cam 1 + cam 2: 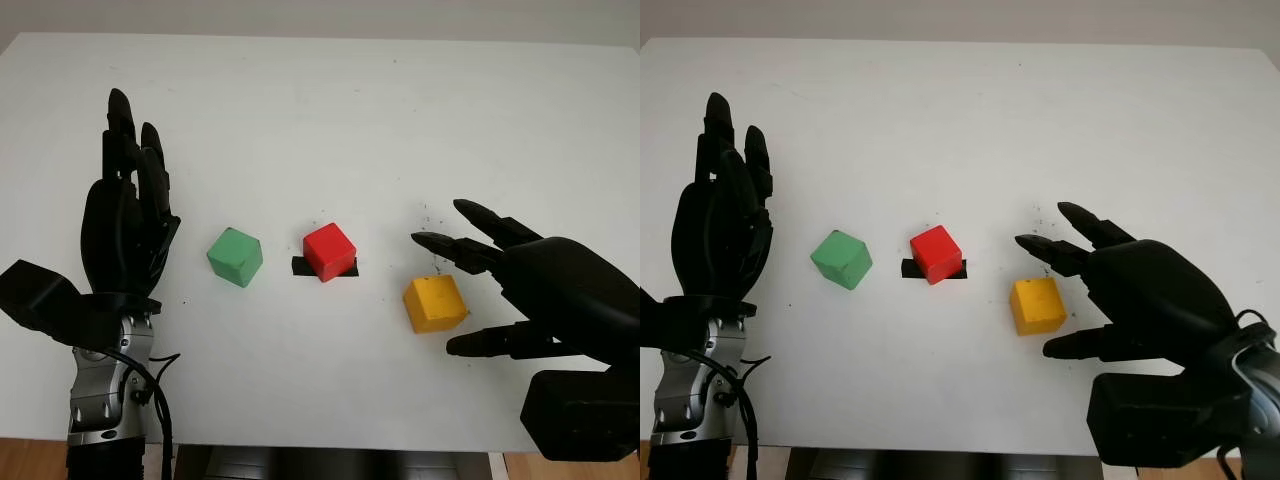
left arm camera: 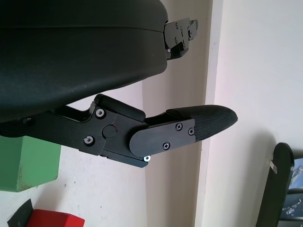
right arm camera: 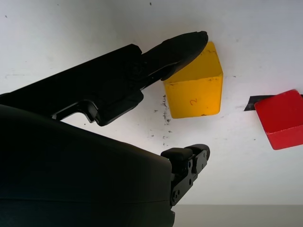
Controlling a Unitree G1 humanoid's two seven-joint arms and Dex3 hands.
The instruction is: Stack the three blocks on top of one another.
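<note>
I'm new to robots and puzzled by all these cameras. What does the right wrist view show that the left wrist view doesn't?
The right wrist view has the yellow block on the white table, with the open right hand reaching around it, fingers on either side and not closed on it. The left wrist view instead has the green block, beside the open left hand, with a wall behind. Both views share the red block and the strip of black tape it sits on.

Bright even light, soft short shadows under blocks [image 1: 330, 250]; white table [image 1: 400, 120] slightly washed out, wrist views sharp
</note>
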